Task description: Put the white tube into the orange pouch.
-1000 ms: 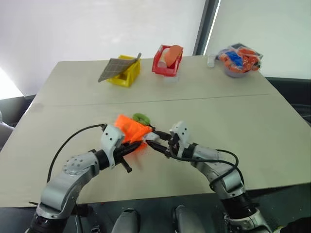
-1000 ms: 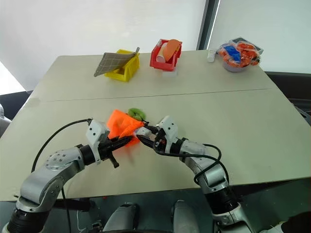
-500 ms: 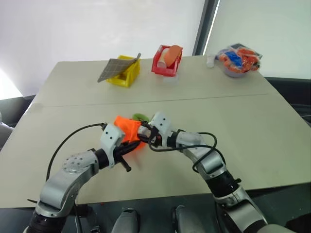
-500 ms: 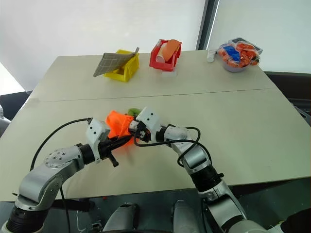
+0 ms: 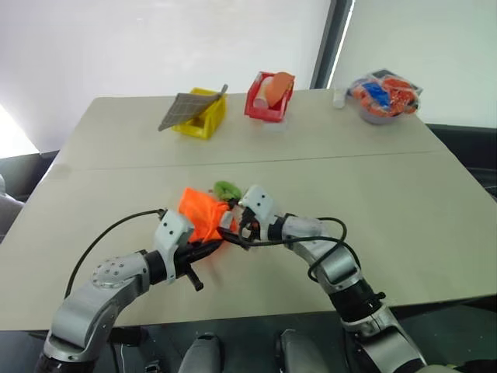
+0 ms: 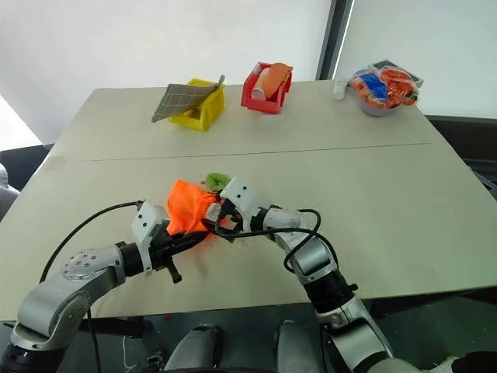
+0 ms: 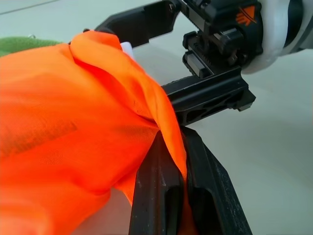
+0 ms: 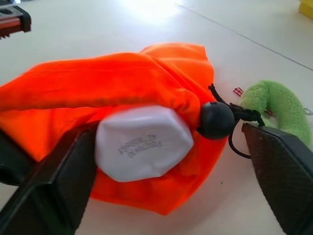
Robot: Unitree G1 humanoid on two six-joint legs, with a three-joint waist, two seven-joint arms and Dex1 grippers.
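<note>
My left pincer [image 7: 168, 196] is clamped on a fold of the orange pouch [image 5: 200, 216], holding it just above the table [image 5: 373, 186]. My right pincer [image 8: 166, 166] stands wide open at the pouch's mouth. The white tube [image 8: 142, 143] sits in that mouth, its flat end showing, orange cloth bunched around it beside the black cord stopper [image 8: 217, 120].

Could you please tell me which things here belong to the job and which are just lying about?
Job: tube, sticking out of the pouch; left end effector pinching the pouch.

Lying about: yellow bin, red bin, bowl.
</note>
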